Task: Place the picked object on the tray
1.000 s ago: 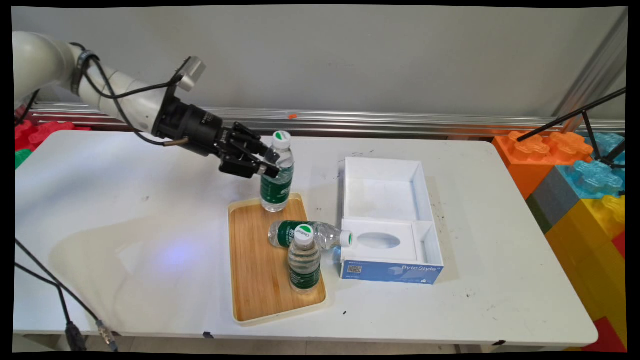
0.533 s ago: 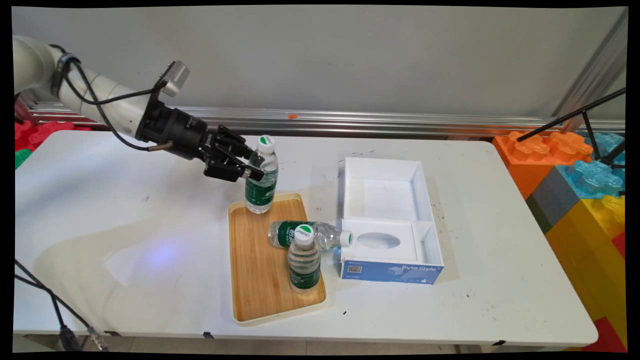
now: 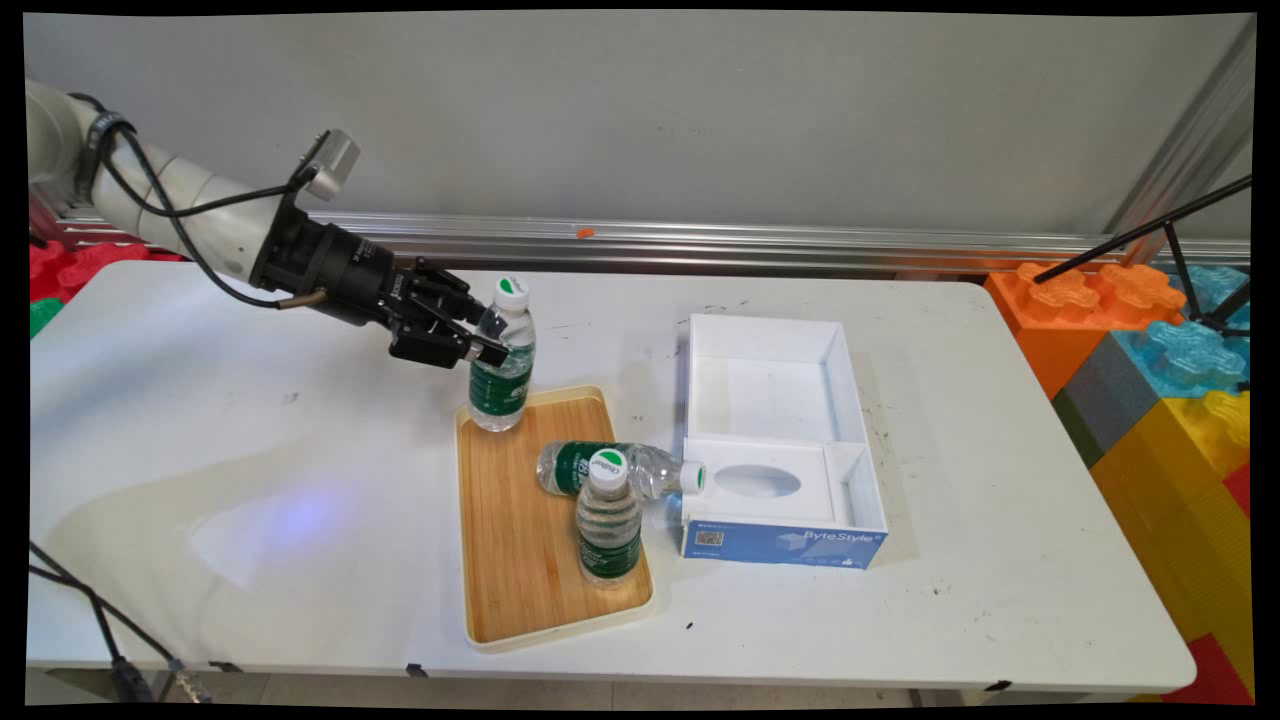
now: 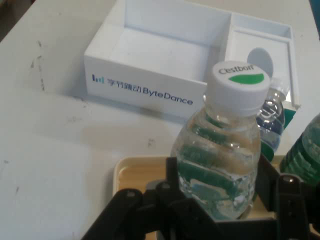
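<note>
My gripper is shut on a clear water bottle with a green label and a white cap, which it holds upright over the far left corner of the wooden tray. In the hand view the held bottle rises between my fingers, with the tray's rim below it. On the tray a second bottle stands upright. A third bottle lies on its side with its cap against the white box.
The open white box with blue ByteDance lettering has a large empty compartment and a smaller insert with an oval hole. Large coloured building blocks are stacked off the table's right end. Black cables hang at the front left.
My gripper has moved left and slightly down with the bottle held upright, from above the tray's far edge toward its far left corner. The other two bottles have not moved.
</note>
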